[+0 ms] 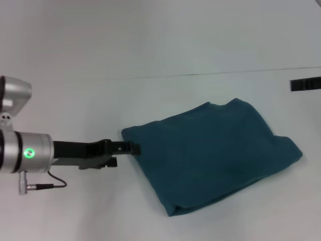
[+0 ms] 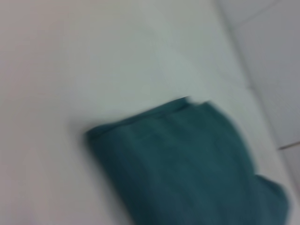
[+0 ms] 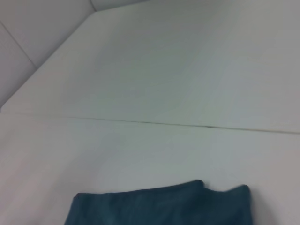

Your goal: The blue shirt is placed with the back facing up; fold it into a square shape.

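- The blue shirt (image 1: 213, 155) lies on the white table (image 1: 150, 45), a bit to the right of the middle in the head view.
- It is folded into a thick, nearly square bundle that sits turned at a slant.
- One corner of the bundle points toward the robot, and a small flap of cloth sticks out on its right side.
- Only plain blue cloth shows on top.
- The left gripper (image 1: 134, 148) reaches in low from the left, and its black tip is right at the shirt's left edge.
- Its jaws are open, and they do not pinch the cloth.
- The left arm (image 1: 30, 153) is silver with a green light on it, and a thin cable hangs under it.
- The left wrist view shows the shirt (image 2: 187, 164) lying flat on the table, with layers showing along its folded edge.
- The right wrist view shows only the far edge of the shirt (image 3: 159, 206) and a thin seam line (image 3: 154, 123) across the table.
- The black tip of the right gripper pokes in at the right edge of the head view, well apart from the shirt.
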### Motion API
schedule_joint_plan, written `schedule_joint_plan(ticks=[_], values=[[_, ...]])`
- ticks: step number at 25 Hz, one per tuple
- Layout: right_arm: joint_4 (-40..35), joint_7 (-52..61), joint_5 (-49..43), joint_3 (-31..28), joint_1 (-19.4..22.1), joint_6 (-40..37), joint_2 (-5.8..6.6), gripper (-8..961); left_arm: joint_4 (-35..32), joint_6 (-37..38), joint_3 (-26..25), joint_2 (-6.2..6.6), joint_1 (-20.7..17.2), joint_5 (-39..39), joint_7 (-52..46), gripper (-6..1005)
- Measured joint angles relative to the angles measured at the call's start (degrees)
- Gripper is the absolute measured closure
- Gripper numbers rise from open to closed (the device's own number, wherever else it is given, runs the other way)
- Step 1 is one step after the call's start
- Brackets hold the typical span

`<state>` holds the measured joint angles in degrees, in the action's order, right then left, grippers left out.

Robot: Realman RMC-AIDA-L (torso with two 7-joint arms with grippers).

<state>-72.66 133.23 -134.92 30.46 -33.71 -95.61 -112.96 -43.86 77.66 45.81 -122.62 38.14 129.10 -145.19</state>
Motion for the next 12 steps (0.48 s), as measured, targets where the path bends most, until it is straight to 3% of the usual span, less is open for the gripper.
schedule_joint_plan(ticks=[6,12], values=[[0.2,-0.1,-0.4,5.1,-2.1,3.1,-0.43,14,2.3,-1.2,0.7,-0.17,2.4,3.6,-4.1,51],[0.3,-0.5,-0.4,6.6,-3.0,3.7,-0.71,8,4.3,-2.1,1.5,-0.46,3.7,4.7,-6.0,52]])
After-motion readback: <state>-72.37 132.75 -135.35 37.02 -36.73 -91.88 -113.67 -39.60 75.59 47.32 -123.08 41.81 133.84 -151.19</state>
